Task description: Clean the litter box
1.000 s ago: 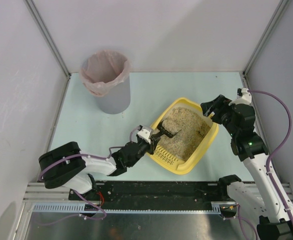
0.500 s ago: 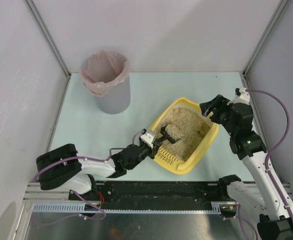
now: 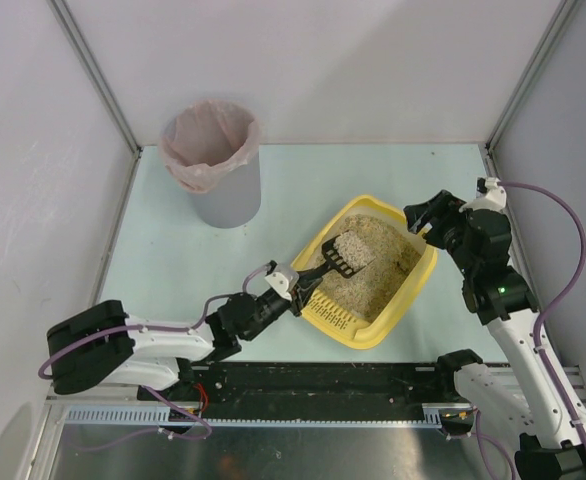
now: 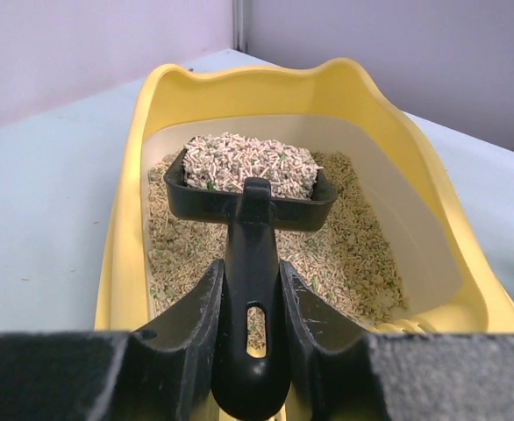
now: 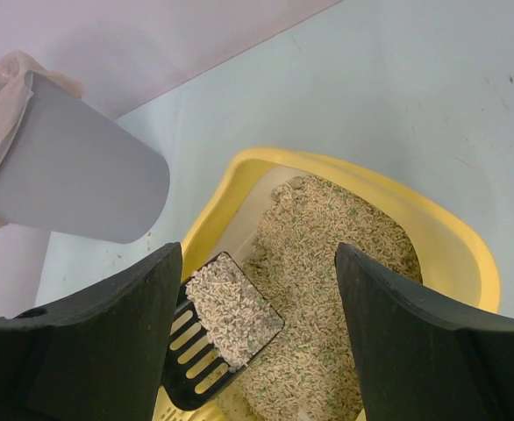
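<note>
The yellow litter box (image 3: 419, 283) (image 4: 125, 219) (image 5: 459, 254) lies angled at the table's middle right, filled with beige pellet litter (image 3: 378, 265) (image 5: 345, 263). My left gripper (image 3: 295, 284) (image 4: 250, 311) is shut on the handle of a black slotted scoop (image 3: 341, 255) (image 4: 253, 197) (image 5: 217, 338). The scoop is raised above the litter and holds a heap of pellets. My right gripper (image 3: 425, 217) (image 5: 257, 307) hovers open over the box's far right rim, with nothing between its fingers.
A grey bin (image 3: 218, 165) (image 5: 73, 184) with a pink liner stands at the back left of the pale green table (image 3: 173, 260). White walls close in the left, back and right sides. The arm bases sit along the near edge.
The left arm has risen and lifted the scoop out of the litter; it now carries a load of pellets. The right arm has barely moved.
</note>
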### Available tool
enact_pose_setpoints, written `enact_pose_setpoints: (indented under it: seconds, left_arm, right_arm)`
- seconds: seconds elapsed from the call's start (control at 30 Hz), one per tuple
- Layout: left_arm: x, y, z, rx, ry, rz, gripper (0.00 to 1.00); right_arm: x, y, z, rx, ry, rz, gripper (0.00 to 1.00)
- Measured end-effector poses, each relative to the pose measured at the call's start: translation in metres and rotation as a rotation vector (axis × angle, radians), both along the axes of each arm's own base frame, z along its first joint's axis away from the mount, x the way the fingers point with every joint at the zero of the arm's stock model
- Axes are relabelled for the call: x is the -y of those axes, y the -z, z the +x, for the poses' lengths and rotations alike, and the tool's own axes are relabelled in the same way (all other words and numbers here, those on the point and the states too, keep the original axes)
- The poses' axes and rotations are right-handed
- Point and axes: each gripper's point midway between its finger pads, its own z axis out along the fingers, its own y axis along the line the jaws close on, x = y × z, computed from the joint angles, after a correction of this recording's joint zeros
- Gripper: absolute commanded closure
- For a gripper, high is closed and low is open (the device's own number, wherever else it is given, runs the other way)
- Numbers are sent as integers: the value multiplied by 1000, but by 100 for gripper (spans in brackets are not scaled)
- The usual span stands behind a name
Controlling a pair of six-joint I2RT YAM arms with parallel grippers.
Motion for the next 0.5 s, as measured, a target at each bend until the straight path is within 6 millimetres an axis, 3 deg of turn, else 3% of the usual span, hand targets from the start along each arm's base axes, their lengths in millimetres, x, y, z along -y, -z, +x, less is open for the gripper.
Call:
enact_pose_setpoints:
  seconds: [0.5]
  left_arm:
    - [-11,-14,-9,88,26,-65,100]
  right_arm:
    - [7,-6,-4,24,26,-16,25]
